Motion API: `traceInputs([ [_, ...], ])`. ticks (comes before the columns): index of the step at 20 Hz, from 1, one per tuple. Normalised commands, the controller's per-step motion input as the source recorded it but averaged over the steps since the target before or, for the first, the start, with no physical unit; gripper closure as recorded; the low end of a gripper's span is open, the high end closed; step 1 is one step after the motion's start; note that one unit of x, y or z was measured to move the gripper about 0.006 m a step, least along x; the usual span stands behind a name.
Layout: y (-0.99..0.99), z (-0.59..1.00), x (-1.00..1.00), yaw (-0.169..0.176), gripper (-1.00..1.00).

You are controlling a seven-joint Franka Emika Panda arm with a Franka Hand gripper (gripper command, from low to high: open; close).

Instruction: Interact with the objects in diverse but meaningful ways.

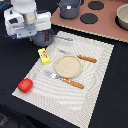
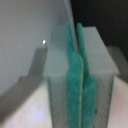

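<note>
The red tomato [image 1: 25,84] lay at the lower left of the exterior view, on the corner of the pale placemat [image 1: 95,80]. The yellow block [image 1: 44,55] sat on the mat's left edge, near a round plate [image 1: 67,66] flanked by two brown-handled utensils [image 1: 86,58] [image 1: 66,80]. A dark grey pot [image 1: 69,7] stood at the top on the pink stove board [image 1: 107,27]. The arm's white wrist filled the upper left, hiding the hand there. Only the wrist view showed the hand [image 2: 76,37]: its green-padded fingers [image 2: 71,75] were partly open, nothing between them.
</note>
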Motion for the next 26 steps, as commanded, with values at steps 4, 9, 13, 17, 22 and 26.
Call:
traceInputs([
  [4,0.15,0.56,-0.25,0.019,-1.0],
  [9,0.16,0.7,-0.22,0.006,-1.0],
  [13,0.01,0.73,-0.2,0.0,-1.0],
  [17,-0.22,0.4,0.38,-0.002,-1.0],
  [22,-0.44,0.09,0.85,-0.023,-1.0],
  [26,-0.37,0.18,0.95,-0.046,-1.0],
])
